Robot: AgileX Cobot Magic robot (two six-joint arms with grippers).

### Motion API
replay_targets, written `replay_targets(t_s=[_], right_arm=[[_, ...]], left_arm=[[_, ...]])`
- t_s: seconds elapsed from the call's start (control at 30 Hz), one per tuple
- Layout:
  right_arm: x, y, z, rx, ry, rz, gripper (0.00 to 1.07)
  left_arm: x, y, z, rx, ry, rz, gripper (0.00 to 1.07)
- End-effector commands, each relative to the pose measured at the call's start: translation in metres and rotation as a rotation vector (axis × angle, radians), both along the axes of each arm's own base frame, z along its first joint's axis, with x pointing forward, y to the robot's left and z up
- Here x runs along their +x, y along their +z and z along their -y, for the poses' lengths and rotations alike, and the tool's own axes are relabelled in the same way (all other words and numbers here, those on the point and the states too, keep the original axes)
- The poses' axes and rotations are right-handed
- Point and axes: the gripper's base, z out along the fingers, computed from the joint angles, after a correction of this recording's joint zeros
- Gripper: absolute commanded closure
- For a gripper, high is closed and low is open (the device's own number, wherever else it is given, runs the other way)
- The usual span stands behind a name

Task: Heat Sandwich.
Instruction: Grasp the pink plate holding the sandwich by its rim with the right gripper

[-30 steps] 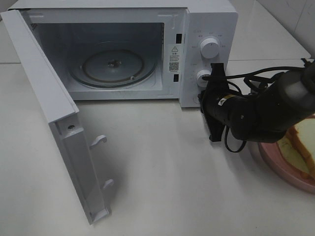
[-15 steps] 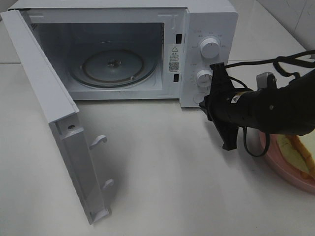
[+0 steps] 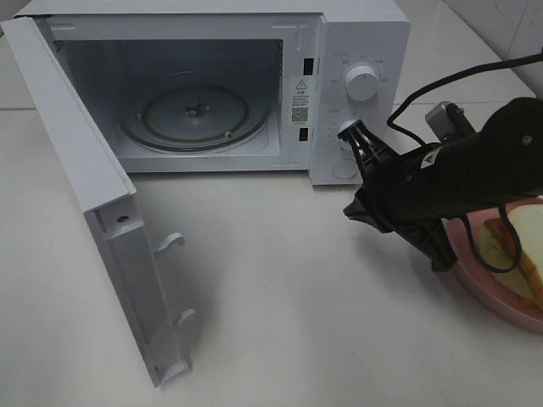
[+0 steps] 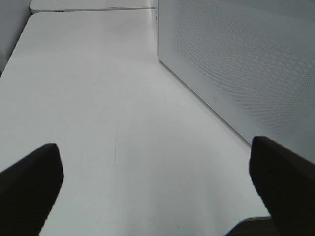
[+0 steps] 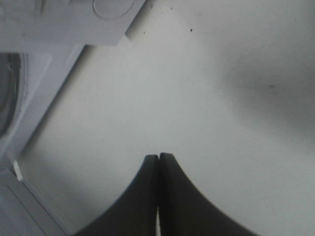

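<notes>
The sandwich (image 3: 528,250) sits on a pink plate (image 3: 477,287), four o'clock from the open microwave (image 3: 361,38). At its nine o'clock hangs the right gripper (image 5: 158,158), pinched shut and empty. The left gripper (image 4: 157,189) gapes wide over the table (image 4: 98,98).

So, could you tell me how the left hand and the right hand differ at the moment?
The left hand has its jaws wide apart; the right hand has them pressed together. The left hand faces the table beside a dotted white panel; the right hand is near the front of the microwave. Both hold nothing.
</notes>
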Motion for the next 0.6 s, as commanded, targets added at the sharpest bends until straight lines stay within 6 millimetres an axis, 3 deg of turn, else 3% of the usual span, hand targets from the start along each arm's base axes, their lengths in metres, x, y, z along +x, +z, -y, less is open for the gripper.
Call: replay_targets(t_s=[0.03, 0.4, 0.6], right_arm=[[-0.010, 0.009, 0.003, -0.106, 0.190, 0.008, 1.05], [-0.040, 0.013, 0.010, -0.395, 0.860, -0.032, 1.01], [-0.048, 0.012, 0.014, -0.447, 0.984, -0.085, 0.98]], left_arm=[[-0.003, 0.001, 0.000, -0.004, -0.005, 0.036, 0.09], [-0.003, 0.001, 0.000, -0.004, -0.005, 0.036, 0.09], [-0.003, 0.001, 0.000, -0.004, -0.005, 0.036, 0.09]])
